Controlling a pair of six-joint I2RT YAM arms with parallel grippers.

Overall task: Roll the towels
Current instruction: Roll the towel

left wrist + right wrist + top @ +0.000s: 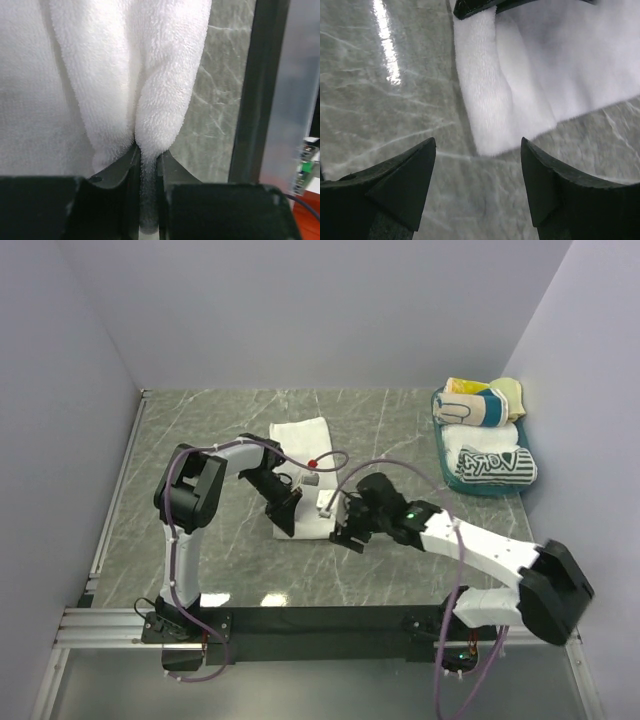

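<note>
The large white towel [302,440] lies on the marble table, long side running away from me. My left gripper [285,516] is shut on its near edge; in the left wrist view a fold of the towel [165,75] is pinched between the jaws of that gripper [148,167]. My right gripper [347,532] is open and empty, just right of the towel's near right corner. In the right wrist view that gripper [477,150] hovers over the table just short of the towel's corner [500,115]. A striped rolled towel [478,405] and a printed white rolled towel [490,465] lie in a tray.
The teal tray [443,455] sits at the back right against the wall. Grey walls close in the table on the left, back and right. A metal rail [115,490] runs along the left edge. A cable with a red marker [313,462] arcs over the towel.
</note>
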